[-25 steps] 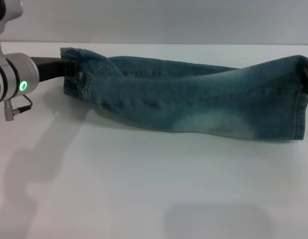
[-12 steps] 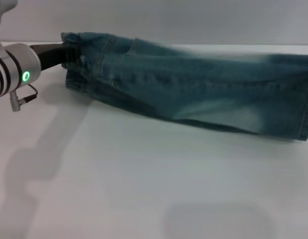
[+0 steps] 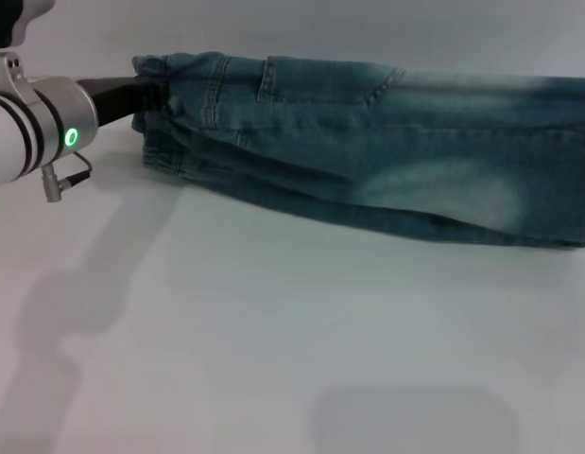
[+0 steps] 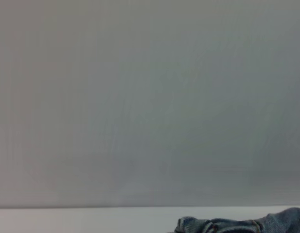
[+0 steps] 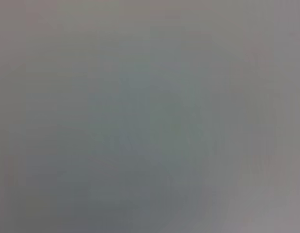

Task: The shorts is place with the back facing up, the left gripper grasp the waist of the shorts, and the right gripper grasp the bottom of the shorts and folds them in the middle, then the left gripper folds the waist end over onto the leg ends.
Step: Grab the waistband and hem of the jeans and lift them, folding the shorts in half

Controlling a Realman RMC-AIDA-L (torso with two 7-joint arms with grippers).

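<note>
The blue faded-denim shorts (image 3: 368, 161) hang folded lengthwise, stretched sideways above the white table (image 3: 273, 331). A patch back pocket (image 3: 320, 80) shows on the upper layer, with a pale washed patch (image 3: 453, 189) below it. My left gripper (image 3: 150, 97), a black claw on a silver arm with a green light (image 3: 72, 137), is shut on the puckered waist (image 3: 160, 132) at the left. The leg ends run past the right edge, and the right gripper is out of view. In the left wrist view a strip of denim (image 4: 237, 225) shows. The right wrist view shows only grey.
The shorts and left arm cast shadows on the white table below them. A grey wall (image 3: 368, 28) stands behind the table's far edge.
The shorts have risen and rolled so that the back pocket faces the camera. My left arm moved up and slightly right with the waist. The right gripper left the view.
</note>
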